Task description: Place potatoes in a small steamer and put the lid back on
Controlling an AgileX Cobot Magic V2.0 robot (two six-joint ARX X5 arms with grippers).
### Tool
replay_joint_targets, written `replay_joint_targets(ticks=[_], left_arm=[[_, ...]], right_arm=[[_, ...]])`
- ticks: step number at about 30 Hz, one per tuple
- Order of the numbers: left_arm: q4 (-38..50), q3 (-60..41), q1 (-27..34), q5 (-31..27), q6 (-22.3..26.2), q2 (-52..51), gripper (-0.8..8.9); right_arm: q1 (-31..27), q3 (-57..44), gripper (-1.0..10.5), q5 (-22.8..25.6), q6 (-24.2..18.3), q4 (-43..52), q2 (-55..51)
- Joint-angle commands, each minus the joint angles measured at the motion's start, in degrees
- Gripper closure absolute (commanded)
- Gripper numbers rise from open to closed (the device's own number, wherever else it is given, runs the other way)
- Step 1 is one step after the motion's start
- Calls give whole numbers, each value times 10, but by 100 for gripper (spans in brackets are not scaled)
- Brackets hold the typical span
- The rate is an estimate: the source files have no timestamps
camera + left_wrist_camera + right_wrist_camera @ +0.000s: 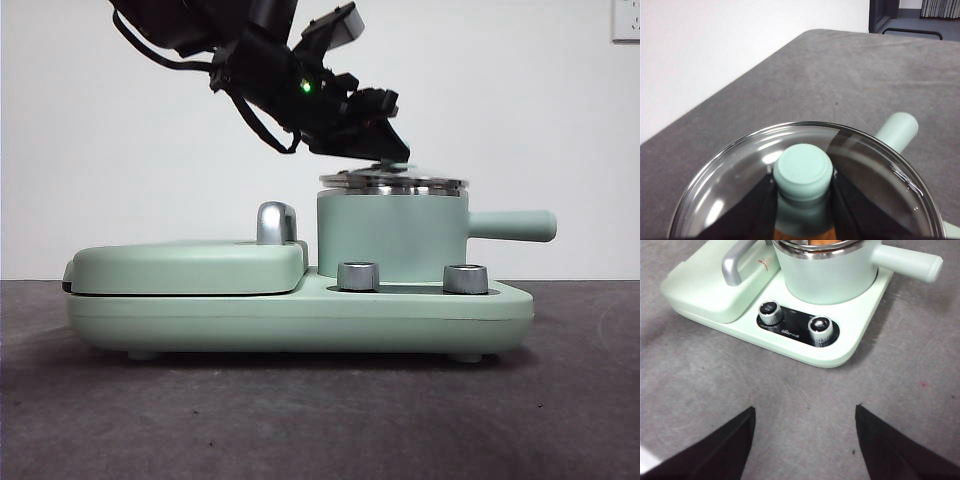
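From the front, your left gripper point(385, 150) comes down from the top and sits on the lid point(393, 183). The lid rests on top of the pot point(392, 235), and it looks a tiny bit tilted. If you let go now and it is not flat, it could slide or sit crooked on the rim.

From the left wrist, the two jaws are closed tight on the green knob point(803, 172), one on each side. Through the glass you see a bit of orange, so the potato point(802, 234) is inside the pot. If you pull up without opening, the lid comes off again.

From the right wrist, your right gripper point(805, 440) is wide open, holds nothing, and waits over the table point(920, 405), well away from the cooker point(805, 347). Keep it there, so it does not bump the pot handle point(907, 262).
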Motion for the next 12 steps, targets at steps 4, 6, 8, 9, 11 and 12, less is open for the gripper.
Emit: replay_joint_targets(ticks=[4,6,8,9,11,12], left_arm=[[10,21,-6,1,3,12,804],[8,21,-6,1,0,12,804],[0,21,-6,1,-2,12,804],[-4,21,-5,1,-4,12,804],[-17,21,-5,2,-10,12,804],[-24,21,-5,4,-13,12,804]], right_arm=[[4,1,640,9,6,-6,1],[4,1,640,9,6,-6,1],[4,1,640,9,6,-6,1],[4,1,640,9,6,-6,1],[4,1,640,9,6,-6,1],[4,1,640,9,7,-6,1]])
